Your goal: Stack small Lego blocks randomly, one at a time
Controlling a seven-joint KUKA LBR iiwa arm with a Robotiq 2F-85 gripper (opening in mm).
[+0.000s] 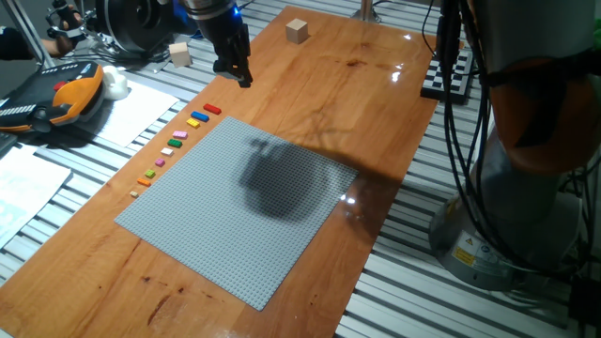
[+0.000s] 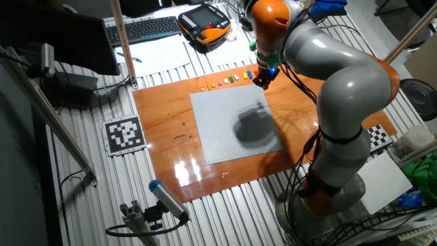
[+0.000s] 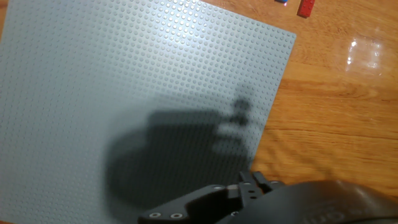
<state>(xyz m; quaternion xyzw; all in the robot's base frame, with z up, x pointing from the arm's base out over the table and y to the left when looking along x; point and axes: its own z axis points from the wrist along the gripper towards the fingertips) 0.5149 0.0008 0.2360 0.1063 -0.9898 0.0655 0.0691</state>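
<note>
My tool hangs above the wooden desk, off the far corner of the grey studded baseplate, with nothing between its fingers that I can see. In one fixed view the dark fingers sit close together, but I cannot tell whether they are truly closed; the hand view shows the fingers at the bottom edge, with their tips.

The small Lego blocks lie in a single row on the desk just beside one edge of the baseplate, none on the plate itself. From the end nearest my tool the row runs red block, blue block, yellow block, pink block, green block, white block, then smaller pieces down to an orange block. The row's long axis follows the baseplate edge. The red, blue and yellow blocks are oblong and lie roughly crosswise to the row; the rest are too small to judge.

The baseplate carries only my arm's shadow. Two tan wooden cubes stand well apart from the row, one at the far end of the desk, the other off the desk beyond its side edge.
</note>
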